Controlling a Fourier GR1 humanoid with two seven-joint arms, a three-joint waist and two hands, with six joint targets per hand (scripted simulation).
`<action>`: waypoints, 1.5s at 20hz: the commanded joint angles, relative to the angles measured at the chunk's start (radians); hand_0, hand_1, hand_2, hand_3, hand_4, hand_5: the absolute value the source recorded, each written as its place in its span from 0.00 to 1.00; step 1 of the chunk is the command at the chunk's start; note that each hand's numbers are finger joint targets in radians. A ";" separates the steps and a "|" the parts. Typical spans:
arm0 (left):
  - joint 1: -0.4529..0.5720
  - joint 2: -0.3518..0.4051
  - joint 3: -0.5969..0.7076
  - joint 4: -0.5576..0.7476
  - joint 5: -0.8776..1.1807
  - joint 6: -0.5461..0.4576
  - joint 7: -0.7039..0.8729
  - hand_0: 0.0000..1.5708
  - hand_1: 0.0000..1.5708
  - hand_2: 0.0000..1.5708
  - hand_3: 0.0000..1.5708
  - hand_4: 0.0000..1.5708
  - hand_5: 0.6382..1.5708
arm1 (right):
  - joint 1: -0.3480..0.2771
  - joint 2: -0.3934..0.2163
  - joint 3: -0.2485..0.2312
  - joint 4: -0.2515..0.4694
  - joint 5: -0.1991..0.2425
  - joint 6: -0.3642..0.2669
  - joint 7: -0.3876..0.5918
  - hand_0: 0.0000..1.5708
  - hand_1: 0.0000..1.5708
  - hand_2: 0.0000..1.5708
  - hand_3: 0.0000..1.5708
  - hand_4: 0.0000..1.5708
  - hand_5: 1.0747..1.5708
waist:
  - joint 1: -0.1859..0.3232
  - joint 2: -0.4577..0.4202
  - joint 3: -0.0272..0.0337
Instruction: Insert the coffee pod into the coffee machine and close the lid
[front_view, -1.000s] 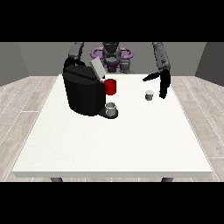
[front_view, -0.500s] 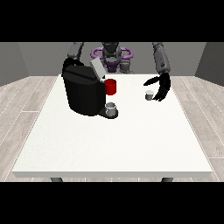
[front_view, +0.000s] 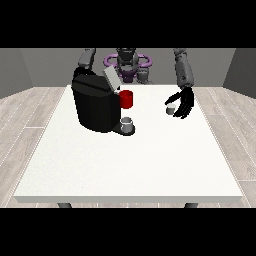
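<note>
At the left stands the black coffee machine (front_view: 96, 106), its lid (front_view: 111, 78) tilted up, a red part (front_view: 126, 99) on its front and a small grey cup (front_view: 127, 123) beneath. Right of it, the coffee pod (front_view: 170, 110) sits on the white table (front_view: 125, 165), touching the hand at the view's right (front_view: 183, 103), whose fingers curve about it, not visibly clamped. Closing off-centre could tip the pod or knock it away.

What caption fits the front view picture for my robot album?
The hand at the view's right curls beside the small coffee pod, while the black coffee machine waits with its lid up.
</note>
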 joint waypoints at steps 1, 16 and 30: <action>-0.012 0.021 0.030 0.047 -0.010 0.050 -0.081 0.46 0.46 0.55 0.41 0.15 1.00 | -0.019 -0.039 -0.045 -0.034 -0.043 0.032 0.032 0.00 0.00 0.00 0.00 0.32 1.00 | -0.003 0.014 -0.0008; -0.079 -0.019 -0.046 0.107 -0.160 0.143 -0.044 0.78 0.78 0.86 0.83 0.30 1.00 | -0.048 -0.009 -0.045 -0.018 -0.056 -0.002 0.099 0.00 0.00 0.00 0.00 0.27 1.00 | -0.008 -0.033 -0.0007; -0.255 -0.001 -0.076 -0.039 -0.149 -0.111 -0.051 0.80 0.80 0.85 0.82 0.35 1.00 | -0.074 -0.018 -0.104 0.199 -0.071 0.004 -0.036 0.00 0.00 0.00 0.00 0.31 1.00 | 0.060 -0.106 0.0004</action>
